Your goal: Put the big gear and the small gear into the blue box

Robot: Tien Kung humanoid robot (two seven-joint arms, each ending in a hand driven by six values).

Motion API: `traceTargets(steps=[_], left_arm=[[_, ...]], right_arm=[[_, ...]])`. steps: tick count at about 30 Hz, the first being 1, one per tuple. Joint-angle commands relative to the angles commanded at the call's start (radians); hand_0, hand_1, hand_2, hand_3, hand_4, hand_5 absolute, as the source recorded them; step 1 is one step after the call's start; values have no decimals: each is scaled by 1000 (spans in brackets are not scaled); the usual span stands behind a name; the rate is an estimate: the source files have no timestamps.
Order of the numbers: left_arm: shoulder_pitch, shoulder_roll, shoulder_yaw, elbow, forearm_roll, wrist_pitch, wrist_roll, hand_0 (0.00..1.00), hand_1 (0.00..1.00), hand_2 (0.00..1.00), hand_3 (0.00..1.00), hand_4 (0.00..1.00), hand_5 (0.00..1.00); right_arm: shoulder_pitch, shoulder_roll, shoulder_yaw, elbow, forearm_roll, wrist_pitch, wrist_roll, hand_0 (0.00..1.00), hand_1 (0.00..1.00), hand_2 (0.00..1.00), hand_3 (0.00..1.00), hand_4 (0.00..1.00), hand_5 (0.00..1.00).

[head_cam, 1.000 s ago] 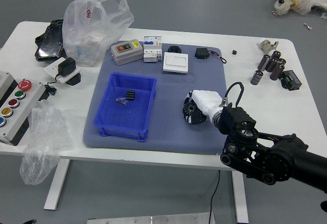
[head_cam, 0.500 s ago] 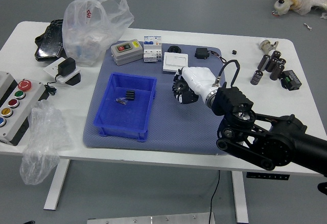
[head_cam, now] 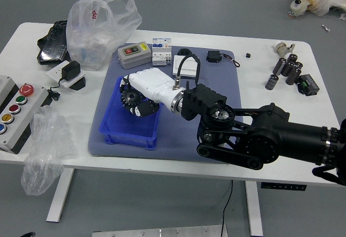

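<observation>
My right hand (head_cam: 132,101), with a white covering over its front part, reaches in from the right above the blue box (head_cam: 128,138). Its fingers are curled on a dark toothed gear (head_cam: 127,95), which looks like the big gear, over the box's far half. The hand hides much of that half and its contents. A small black round part (head_cam: 184,52), possibly the small gear, lies at the mat's far edge behind the white square case. Of my left arm (head_cam: 28,235), only a dark bit shows at the bottom left corner.
On the grey-blue mat (head_cam: 178,134) stand a grey device (head_cam: 134,55), white modules (head_cam: 161,51) and a white case (head_cam: 185,67). Plastic bags (head_cam: 100,29) and a button panel (head_cam: 19,113) are at left. Black cylinders (head_cam: 286,68) stand at right.
My right hand has moved left and farther from the near edge, carrying the gear from the mat's right part to over the blue box.
</observation>
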Motion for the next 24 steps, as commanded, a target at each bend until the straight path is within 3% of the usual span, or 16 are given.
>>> traceTargets(steps=[5, 6, 11, 12, 23, 24], left_arm=[[-2, 0, -3, 0, 6, -1, 2, 654, 593, 585, 740, 740, 635], [-3, 0, -3, 0, 6, -1, 2, 653, 594, 585, 740, 739, 621], [-4, -2, -4, 0, 11, -3, 2, 653, 594, 585, 740, 739, 621], [-4, -2, -4, 0, 12, -3, 2, 654, 593, 585, 740, 742, 606], [-5, -1, -6, 0, 15, -3, 3, 653, 593, 585, 739, 741, 604], [-5, -1, -6, 0, 15, -3, 3, 653, 593, 585, 738, 741, 600]], right_arm=[[-2, 20, -27, -42, 7, 7, 19, 408, 648, 640, 614, 314, 2], [-2, 21, -28, -48, 6, 12, 18, 602, 844, 829, 727, 408, 234], [-3, 21, -33, -65, 2, 35, 1, 602, 844, 829, 727, 408, 234], [-5, 22, -37, -67, 3, 38, -2, 694, 934, 926, 879, 594, 336], [-26, 30, -62, -68, -2, 54, -13, 720, 948, 935, 886, 578, 315], [-27, 29, -58, -68, -3, 50, -9, 717, 949, 930, 878, 620, 347]])
